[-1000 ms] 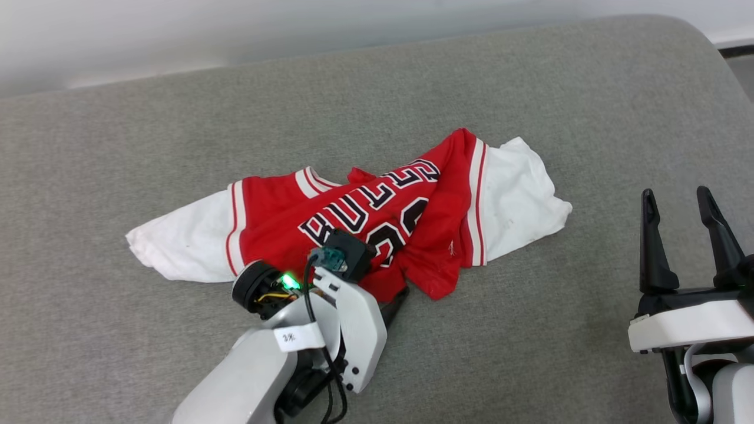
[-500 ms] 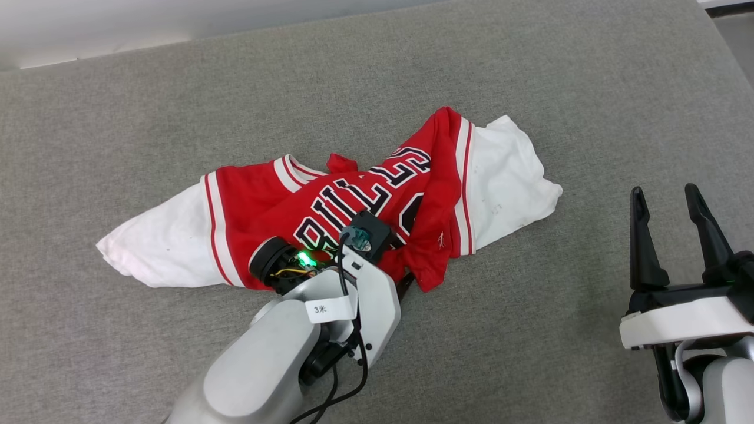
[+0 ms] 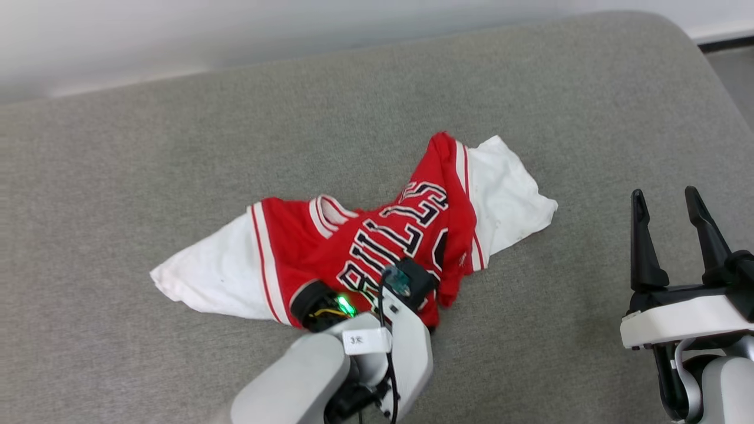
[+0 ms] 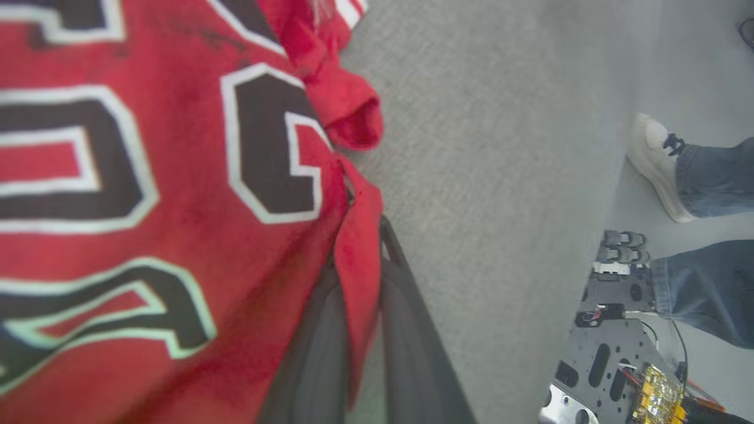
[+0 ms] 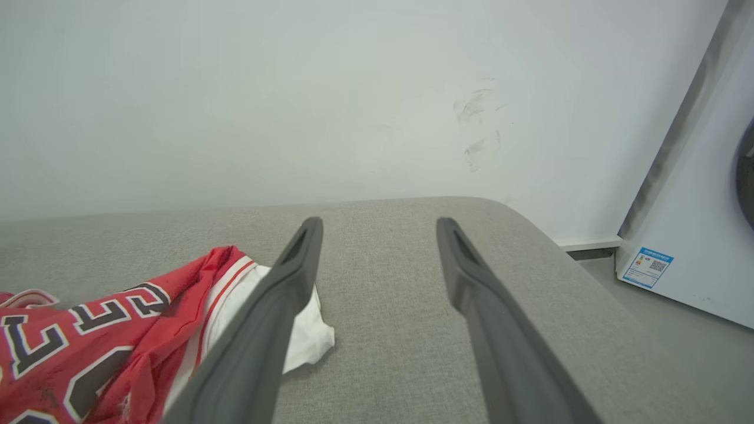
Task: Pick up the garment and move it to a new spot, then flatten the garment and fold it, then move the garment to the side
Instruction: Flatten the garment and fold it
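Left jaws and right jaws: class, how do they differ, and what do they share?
The left jaws are shut on a red edge of the garment; the right jaws stand open and empty. The left jaws touch the garment; the right jaws are apart from it. Both are long and dark.

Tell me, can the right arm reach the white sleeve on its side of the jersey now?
Probably yes. The right pincer is open and empty, and bare grey cushion lies between it and that white sleeve. The left pincer is shut on the red hem of the jersey, away from that path.
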{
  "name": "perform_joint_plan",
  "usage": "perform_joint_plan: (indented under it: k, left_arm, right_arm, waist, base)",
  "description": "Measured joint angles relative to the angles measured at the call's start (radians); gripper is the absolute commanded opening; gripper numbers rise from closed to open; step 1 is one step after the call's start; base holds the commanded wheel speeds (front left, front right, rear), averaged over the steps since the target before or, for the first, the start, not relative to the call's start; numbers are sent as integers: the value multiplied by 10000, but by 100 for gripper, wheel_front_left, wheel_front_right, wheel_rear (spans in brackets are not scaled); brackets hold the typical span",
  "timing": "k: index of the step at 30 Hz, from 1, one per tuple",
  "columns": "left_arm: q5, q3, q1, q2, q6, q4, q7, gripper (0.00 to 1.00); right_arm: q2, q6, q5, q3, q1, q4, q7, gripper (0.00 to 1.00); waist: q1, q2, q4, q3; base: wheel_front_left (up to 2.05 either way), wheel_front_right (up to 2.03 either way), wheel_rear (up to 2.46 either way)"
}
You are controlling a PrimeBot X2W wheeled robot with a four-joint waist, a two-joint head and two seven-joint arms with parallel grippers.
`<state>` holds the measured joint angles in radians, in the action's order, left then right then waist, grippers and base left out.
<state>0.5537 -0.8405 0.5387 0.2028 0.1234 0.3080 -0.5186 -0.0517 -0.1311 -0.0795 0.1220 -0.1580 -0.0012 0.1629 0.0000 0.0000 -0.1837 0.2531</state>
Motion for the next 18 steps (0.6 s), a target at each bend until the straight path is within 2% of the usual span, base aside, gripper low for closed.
perform_joint_plan:
  k: [11,18]
  left_arm:
    - [671,-1243,-1227,157,48,-1630,-991,0]
    - [541,-1593,-1451,529,54,-1636,-1103,0]
  right_arm:
    - [0,0,13,21,211,-134,-226,100]
    - [0,0,8,-4,261,-159,-238,100]
  waist:
    - [0,0,198,-687]
    - [0,0,252,-605]
  base:
    - [0,0,0]
    - [0,0,0]
